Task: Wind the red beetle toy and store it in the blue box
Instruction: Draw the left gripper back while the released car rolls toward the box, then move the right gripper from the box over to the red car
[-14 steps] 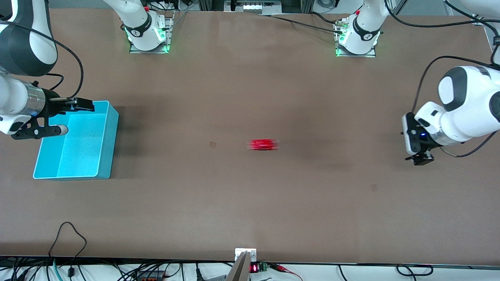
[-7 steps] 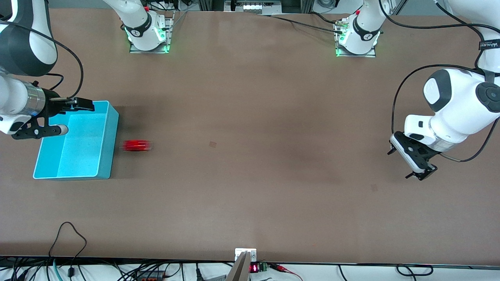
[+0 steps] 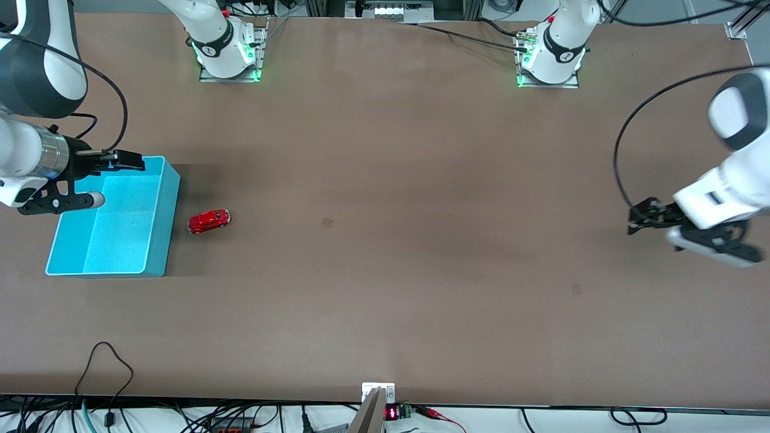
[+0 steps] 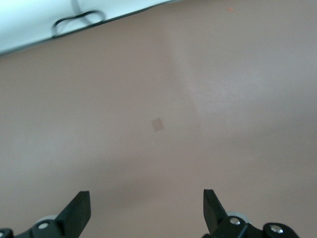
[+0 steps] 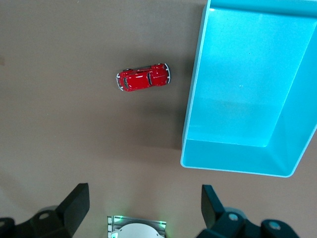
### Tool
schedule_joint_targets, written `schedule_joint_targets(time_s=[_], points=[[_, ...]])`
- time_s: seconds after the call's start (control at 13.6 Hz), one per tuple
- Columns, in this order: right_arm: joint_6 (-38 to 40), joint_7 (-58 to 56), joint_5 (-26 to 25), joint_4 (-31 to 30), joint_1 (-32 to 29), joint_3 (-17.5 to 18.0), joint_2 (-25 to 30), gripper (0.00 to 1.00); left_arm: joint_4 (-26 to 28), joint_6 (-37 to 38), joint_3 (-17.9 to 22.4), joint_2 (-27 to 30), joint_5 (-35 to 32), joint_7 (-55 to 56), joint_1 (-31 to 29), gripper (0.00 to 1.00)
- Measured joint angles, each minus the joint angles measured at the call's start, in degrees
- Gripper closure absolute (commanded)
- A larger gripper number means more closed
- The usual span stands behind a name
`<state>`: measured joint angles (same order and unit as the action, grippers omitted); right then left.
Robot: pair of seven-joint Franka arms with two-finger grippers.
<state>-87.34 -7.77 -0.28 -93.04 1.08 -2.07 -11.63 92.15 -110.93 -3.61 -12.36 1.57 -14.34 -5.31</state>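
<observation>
The red beetle toy (image 3: 209, 221) stands on its wheels on the table, a short gap from the long wall of the blue box (image 3: 163, 224), toward the left arm's end from it. In the right wrist view the toy (image 5: 143, 78) lies beside the box (image 5: 194, 94), which holds nothing. My right gripper (image 3: 126, 161) is open and empty, held over the box's corner nearest the robot bases; its fingers (image 5: 75, 201) frame bare table. My left gripper (image 3: 640, 219) is open and empty, over bare table at the left arm's end, far from the toy. Its fingers (image 4: 79, 208) show only table.
A small square mark (image 3: 327, 222) sits on the table mid-way along, and another (image 3: 575, 289) lies toward the left arm's end, also in the left wrist view (image 4: 157, 124). Cables run along the table edge nearest the front camera.
The toy has rolled across the table from the middle to the box and stopped beside it. The box has shifted slightly. The left arm has swung outward and turned its gripper.
</observation>
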Motion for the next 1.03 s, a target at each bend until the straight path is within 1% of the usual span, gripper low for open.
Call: schedule_joint_targets(time_s=[0.15,0.29,0.44,0.66,0.81,0.95,1.03], points=[[0.0,0.0,1.4,0.0,0.1,0.0,-0.3,0.0,-1.9,5.8,3.3,2.3,0.0,7.4,3.4,0.0],[0.0,0.0,2.4,0.0,0.1,0.1,-1.1,0.0,-2.0,9.5,5.6,4.2,0.0,12.6,5.7,0.0],[0.1,0.0,2.5,-0.4,0.1,0.1,-2.1,0.0,-2.0,11.5,6.2,5.0,0.0,15.5,5.9,0.0],[-0.3,0.0,2.6,-2.4,0.3,0.1,-2.9,0.0,-2.0,11.8,6.6,5.5,0.0,14.8,5.9,0.0],[-4.8,-0.2,2.7,-6.0,1.3,0.5,-2.6,0.0,-1.9,11.8,6.6,5.9,0.0,14.5,5.8,0.0],[-13.3,-2.0,2.7,-13.1,2.3,1.9,-1.2,0.0,-1.9,11.8,6.3,5.9,0.0,14.5,5.2,0.0],[-17.5,-4.0,2.5,-16.7,2.5,3.0,-0.1,0.0,-1.9,11.8,5.3,5.9,0.0,14.5,4.2,0.0]])
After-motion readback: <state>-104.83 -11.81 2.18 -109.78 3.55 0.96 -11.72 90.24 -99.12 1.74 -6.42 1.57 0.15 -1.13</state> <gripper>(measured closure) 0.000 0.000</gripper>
